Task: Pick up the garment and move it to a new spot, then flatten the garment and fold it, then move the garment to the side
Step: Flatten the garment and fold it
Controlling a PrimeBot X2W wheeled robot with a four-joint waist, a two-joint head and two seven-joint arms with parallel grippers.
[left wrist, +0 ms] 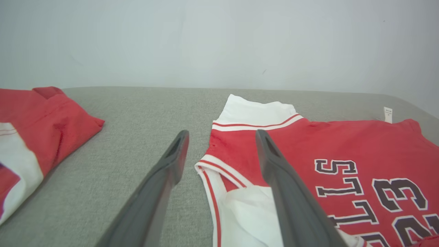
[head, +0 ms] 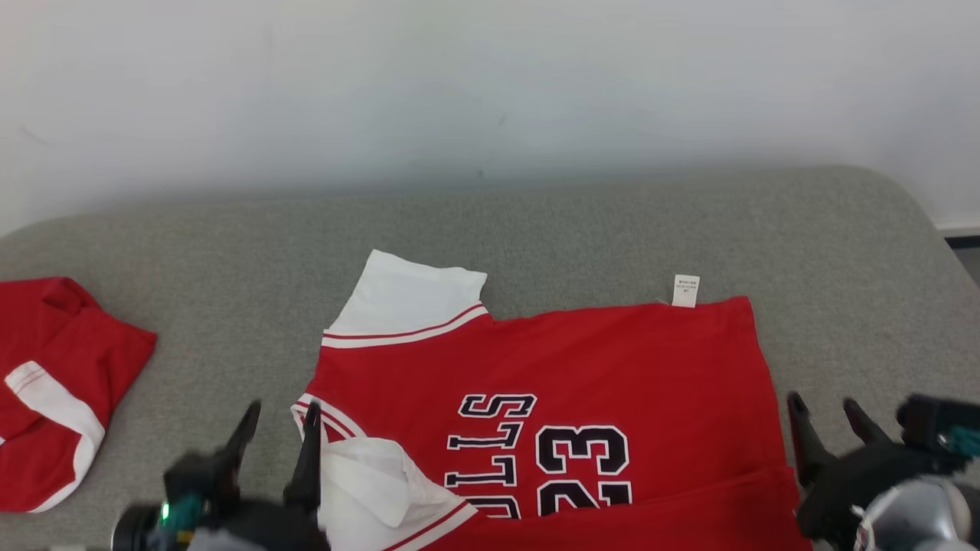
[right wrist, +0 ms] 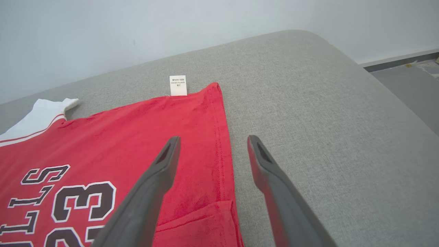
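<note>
The garment [head: 582, 367] is a red jersey with white sleeves and black "BULLS 23" print, spread flat on the grey cushion with its near edge folded up over itself. My left gripper [head: 279, 417] stands open at the jersey's left edge, its fingers [left wrist: 271, 161] straddling the armhole trim of the garment [left wrist: 325, 144], holding nothing. At the right hem of the garment [right wrist: 120, 137] my right gripper [head: 825, 409] is open and empty too; one of its fingers [right wrist: 164, 164] hangs over the red cloth, the other over bare cushion.
A second red and white garment [head: 53, 383] lies folded at the far left of the cushion [head: 230, 245]; it also shows as a folded garment [left wrist: 41, 123] in the left wrist view. A white wall rises behind. The cushion's rounded right edge [right wrist: 394, 96] drops to a floor.
</note>
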